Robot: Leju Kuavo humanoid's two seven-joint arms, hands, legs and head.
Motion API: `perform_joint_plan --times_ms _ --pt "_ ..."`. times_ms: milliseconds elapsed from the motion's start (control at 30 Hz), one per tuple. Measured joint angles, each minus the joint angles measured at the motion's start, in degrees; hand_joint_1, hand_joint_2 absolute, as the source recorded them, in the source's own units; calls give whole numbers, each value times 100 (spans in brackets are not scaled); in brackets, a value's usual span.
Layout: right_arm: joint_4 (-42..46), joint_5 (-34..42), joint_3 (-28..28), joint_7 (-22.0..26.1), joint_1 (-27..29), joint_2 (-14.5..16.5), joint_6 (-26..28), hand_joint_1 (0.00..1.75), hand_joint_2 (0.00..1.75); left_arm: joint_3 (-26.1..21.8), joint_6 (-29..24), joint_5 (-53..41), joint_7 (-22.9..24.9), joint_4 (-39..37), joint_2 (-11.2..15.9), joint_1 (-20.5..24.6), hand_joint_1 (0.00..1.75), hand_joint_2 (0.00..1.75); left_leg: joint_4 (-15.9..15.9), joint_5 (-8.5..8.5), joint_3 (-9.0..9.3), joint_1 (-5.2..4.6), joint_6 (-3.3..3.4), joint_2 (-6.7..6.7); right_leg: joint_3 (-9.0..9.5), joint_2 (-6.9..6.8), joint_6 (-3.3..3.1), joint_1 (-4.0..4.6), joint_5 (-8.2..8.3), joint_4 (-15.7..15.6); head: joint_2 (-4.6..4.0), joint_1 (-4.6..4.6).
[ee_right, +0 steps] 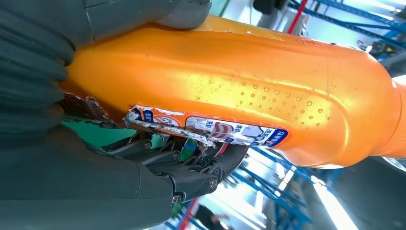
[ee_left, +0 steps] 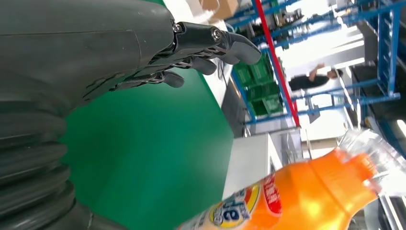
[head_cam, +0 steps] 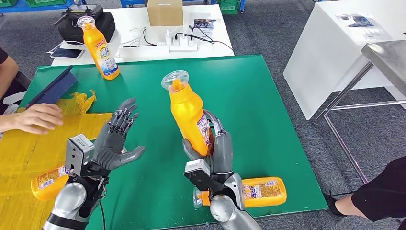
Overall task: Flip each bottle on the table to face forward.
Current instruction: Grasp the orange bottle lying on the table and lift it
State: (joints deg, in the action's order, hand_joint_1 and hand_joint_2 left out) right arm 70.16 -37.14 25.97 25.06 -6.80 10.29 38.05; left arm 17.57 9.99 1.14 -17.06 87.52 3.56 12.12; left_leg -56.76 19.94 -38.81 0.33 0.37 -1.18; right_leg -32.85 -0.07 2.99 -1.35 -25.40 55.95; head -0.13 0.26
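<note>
My right hand (head_cam: pixel 214 151) grips an orange bottle (head_cam: pixel 188 112) with a clear cap, held upright above the middle of the green mat (head_cam: pixel 268 110); its torn label (ee_right: pixel 210 130) faces the fingers (ee_right: pixel 191 167). The same bottle (ee_left: pixel 297 196) appears in the left wrist view. My left hand (head_cam: pixel 114 139) hovers open to the left of it, palm toward the bottle, fingers (ee_left: pixel 210 40) spread and holding nothing. A second orange bottle (head_cam: pixel 100 46) stands upright at the mat's far left corner. Another bottle (head_cam: pixel 261 191) lies on its side near the front edge, and one more (head_cam: pixel 48 182) lies behind my left arm.
A person's hand (head_cam: pixel 36 117) rests on yellow paper (head_cam: pixel 28 148) at the left, beside a dark blue tablet (head_cam: pixel 52 88). A white table (head_cam: pixel 134 28) behind carries a cardboard box (head_cam: pixel 164 12), power strip and black case. A metal table (head_cam: pixel 383 57) stands right; another person's leg (head_cam: pixel 378 196) is at lower right.
</note>
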Motion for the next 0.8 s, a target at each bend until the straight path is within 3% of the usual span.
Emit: perform_joint_plan --times_ms 133,433,700,733,800 --pt "33 -649 52 -54 -6 -5 72 175 175 88 142 106 13 0 0 48 0 175 0 0 0 1 0 1 0 0 0 1 0 1 0 0" --pt "26 -3489 -117 -4 -20 288 82 175 175 335 347 125 15 -1 -1 185 0 175 0 0 0 2 -1 0 -2 0 -1 1 -1 1 0 0" --pt "-58 -3876 -118 -246 -130 440 86 175 175 510 400 162 32 -4 -1 250 1 175 0 0 0 1 0 0 0 0 0 1 0 1 0 0" --pt "-89 -3886 -87 -296 -156 440 86 175 175 519 417 183 32 -4 -1 249 11 175 0 0 0 1 0 0 0 0 0 1 0 1 0 0" --pt "-154 -3909 -25 -372 -198 440 86 175 175 535 449 226 31 -4 -1 249 99 175 0 0 0 1 0 0 0 0 0 1 0 1 0 0"
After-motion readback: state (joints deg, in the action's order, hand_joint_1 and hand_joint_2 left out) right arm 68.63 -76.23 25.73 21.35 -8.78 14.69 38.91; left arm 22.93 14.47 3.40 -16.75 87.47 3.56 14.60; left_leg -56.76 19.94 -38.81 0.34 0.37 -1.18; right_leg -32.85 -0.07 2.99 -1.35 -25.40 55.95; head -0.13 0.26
